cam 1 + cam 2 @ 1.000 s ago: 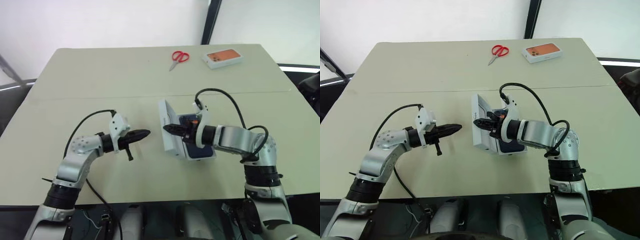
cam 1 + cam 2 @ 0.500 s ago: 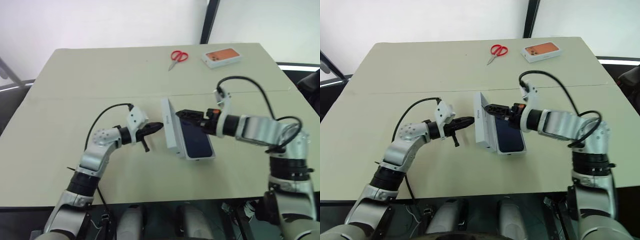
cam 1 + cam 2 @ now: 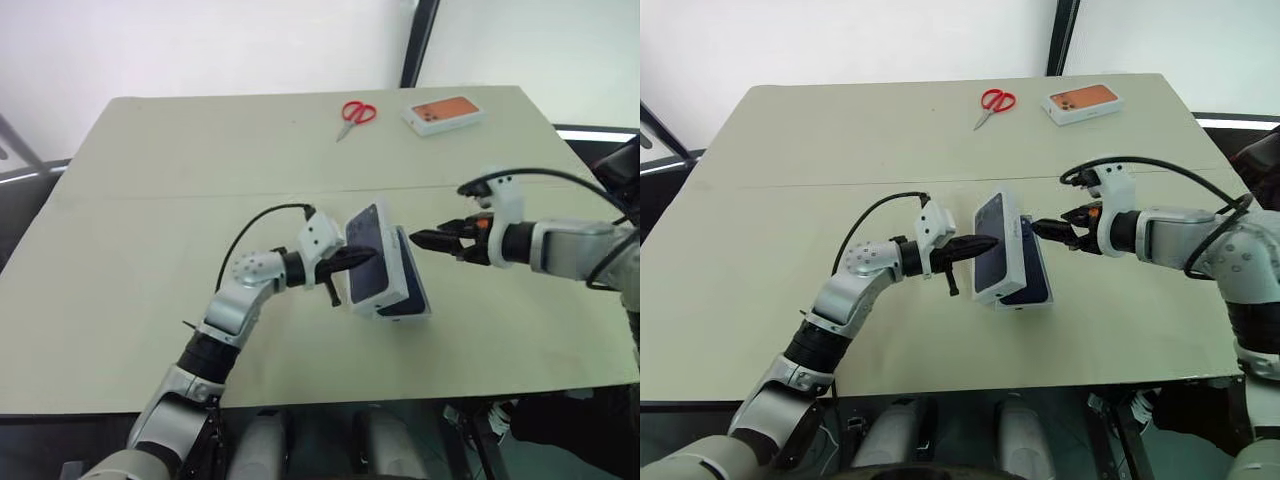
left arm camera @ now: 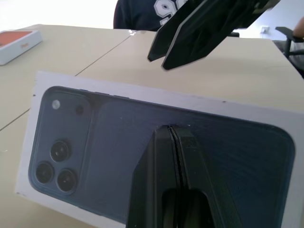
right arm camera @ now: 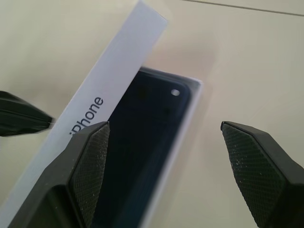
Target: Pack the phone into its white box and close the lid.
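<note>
Left hand (image 3: 985, 243), pinched together, pokes the tilted lid (image 3: 992, 248); right hand (image 3: 1042, 229) spread, phone (image 5: 137, 142) in the box (image 3: 1032, 300).

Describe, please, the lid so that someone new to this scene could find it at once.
Start at the tan table and look near its middle, between the two grippers. The lid leans tilted over the white box that holds the phone. Unlike the orange-topped box at the far edge, its top shows a dark blue phone picture.
</note>
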Controlling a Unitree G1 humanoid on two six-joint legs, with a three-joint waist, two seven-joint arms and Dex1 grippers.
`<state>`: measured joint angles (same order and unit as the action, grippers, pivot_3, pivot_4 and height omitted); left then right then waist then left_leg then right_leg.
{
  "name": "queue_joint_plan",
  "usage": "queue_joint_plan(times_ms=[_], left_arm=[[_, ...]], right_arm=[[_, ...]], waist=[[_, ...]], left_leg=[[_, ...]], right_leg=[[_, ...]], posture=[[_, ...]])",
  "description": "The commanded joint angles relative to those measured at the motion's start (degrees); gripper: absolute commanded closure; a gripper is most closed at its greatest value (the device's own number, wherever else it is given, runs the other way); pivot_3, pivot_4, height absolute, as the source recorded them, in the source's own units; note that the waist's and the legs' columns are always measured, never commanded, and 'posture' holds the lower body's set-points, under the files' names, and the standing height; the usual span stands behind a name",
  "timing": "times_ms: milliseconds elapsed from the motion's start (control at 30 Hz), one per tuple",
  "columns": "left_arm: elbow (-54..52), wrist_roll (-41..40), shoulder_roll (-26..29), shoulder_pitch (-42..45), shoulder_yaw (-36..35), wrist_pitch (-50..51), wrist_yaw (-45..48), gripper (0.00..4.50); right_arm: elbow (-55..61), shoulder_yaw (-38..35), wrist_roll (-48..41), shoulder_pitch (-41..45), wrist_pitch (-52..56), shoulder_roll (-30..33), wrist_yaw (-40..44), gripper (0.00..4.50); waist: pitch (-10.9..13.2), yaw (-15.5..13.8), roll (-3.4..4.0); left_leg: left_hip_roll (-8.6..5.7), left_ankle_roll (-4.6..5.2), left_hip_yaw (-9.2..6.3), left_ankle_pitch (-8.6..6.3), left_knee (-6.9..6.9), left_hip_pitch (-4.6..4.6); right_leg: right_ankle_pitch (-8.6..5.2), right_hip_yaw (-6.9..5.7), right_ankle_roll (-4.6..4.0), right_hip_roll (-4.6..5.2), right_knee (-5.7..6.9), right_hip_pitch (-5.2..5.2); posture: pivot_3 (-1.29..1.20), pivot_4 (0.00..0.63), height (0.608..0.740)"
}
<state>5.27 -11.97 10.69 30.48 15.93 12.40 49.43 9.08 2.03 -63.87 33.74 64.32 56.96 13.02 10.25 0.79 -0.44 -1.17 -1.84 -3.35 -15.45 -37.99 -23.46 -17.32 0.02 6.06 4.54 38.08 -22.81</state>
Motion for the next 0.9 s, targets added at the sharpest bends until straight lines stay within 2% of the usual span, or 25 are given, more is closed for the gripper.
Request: queue_joint_plan(times_ms=[33, 100, 233, 367, 567, 900], left_arm=[[-3.0, -1.7, 0.2, 0.9, -2.6, 1.6, -1.4, 4.50], [-4.9, -3.8, 1.1, 1.1, -6.4, 5.8, -3.9, 4.50], [-7.9, -4.5, 4.1, 1.1, -10.3, 11.9, -7.8, 4.50], [-7.9, 1.0, 10.5, 0.5, -8.2, 14.4, -8.9, 4.50], [-6.2, 4.1, 13.9, 0.8, -2.3, 17.0, -5.9, 4.50], [-6.1, 3.6, 9.4, 2.4, 2.7, 20.2, -2.9, 4.50]], right_arm=[[3.3, 0.3, 8.2, 0.0, -4.3, 1.4, 6.2, 0.60], [4.2, 2.1, 14.5, -0.4, -7.7, 2.6, 9.0, 0.60], [5.8, 6.6, 26.6, -0.9, -14.5, 5.4, 14.9, 2.40], [8.9, 12.5, 38.8, -1.4, -22.3, 7.4, 20.5, 4.48], [10.9, 17.4, 49.6, -1.9, -26.1, 5.3, 24.3, 4.48], [12.1, 17.7, 56.7, -3.4, -24.8, -0.3, 27.0, 4.48]], waist=[[0.0, -0.1, 0.00], [0.0, -0.1, 0.00], [0.0, -0.1, 0.00], [0.0, -0.1, 0.01], [0.0, -0.3, 0.01], [0.0, -0.1, 0.01]], left_leg=[[0.00, 0.00, -0.01, 0.00, 0.00, 0.00], [0.01, 0.00, -0.02, 0.00, 0.00, 0.00], [0.01, 0.00, -0.04, 0.00, 0.00, 0.00], [-0.03, -0.01, -0.03, 0.00, 0.00, 0.00], [-0.03, -0.02, -0.04, 0.01, 0.00, 0.01], [-0.06, -0.03, -0.04, 0.01, -0.01, 0.00]], right_leg=[[0.00, 0.00, 0.00, 0.00, 0.00, 0.00], [0.00, 0.00, 0.00, 0.00, 0.00, 0.01], [0.00, -0.01, 0.01, 0.02, -0.01, 0.00], [-0.01, -0.01, 0.02, 0.02, -0.03, 0.00], [-0.01, -0.01, 0.02, 0.07, -0.03, 0.01], [-0.01, -0.01, 0.01, 0.08, -0.04, 0.02]], posture=[[0.00, 0.150, 0.740], [0.00, 0.150, 0.740], [0.00, 0.150, 0.740], [0.00, 0.150, 0.740], [0.00, 0.150, 0.740], [0.00, 0.150, 0.740]])
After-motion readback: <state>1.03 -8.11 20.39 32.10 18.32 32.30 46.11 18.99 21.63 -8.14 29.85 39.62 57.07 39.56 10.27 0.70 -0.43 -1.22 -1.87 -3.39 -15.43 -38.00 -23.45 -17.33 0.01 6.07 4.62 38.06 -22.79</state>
